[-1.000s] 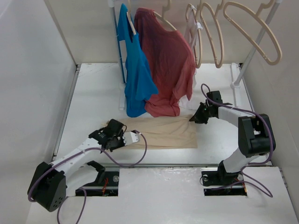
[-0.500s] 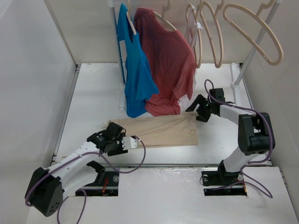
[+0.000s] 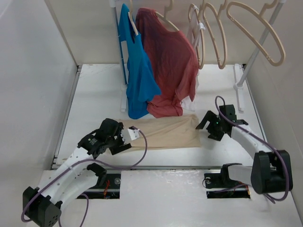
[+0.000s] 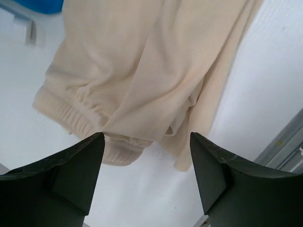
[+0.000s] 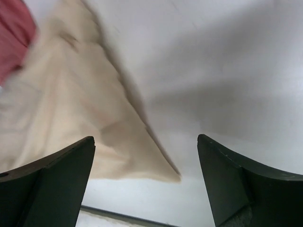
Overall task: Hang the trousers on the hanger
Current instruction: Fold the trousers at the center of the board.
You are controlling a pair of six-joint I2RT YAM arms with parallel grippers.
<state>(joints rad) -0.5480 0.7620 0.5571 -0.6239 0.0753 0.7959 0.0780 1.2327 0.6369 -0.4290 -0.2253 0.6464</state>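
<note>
While trousers lie flat on table, L gripper, R gripper both gape.

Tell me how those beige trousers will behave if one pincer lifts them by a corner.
Probably floppy: the trousers lie flat and creased on the table, so they should sag from any grip. Likely light, as the cloth looks thin. Pushed, they'd probably bunch, not slide whole.

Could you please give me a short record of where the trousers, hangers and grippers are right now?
trousers: flat on the table, wrinkled
left gripper: open, at the ribbed edge, holding nothing
right gripper: open, near the opposite corner, holding nothing
hangers: some bare, on the rack, apart from the trousers
trousers hung: not yet
</note>
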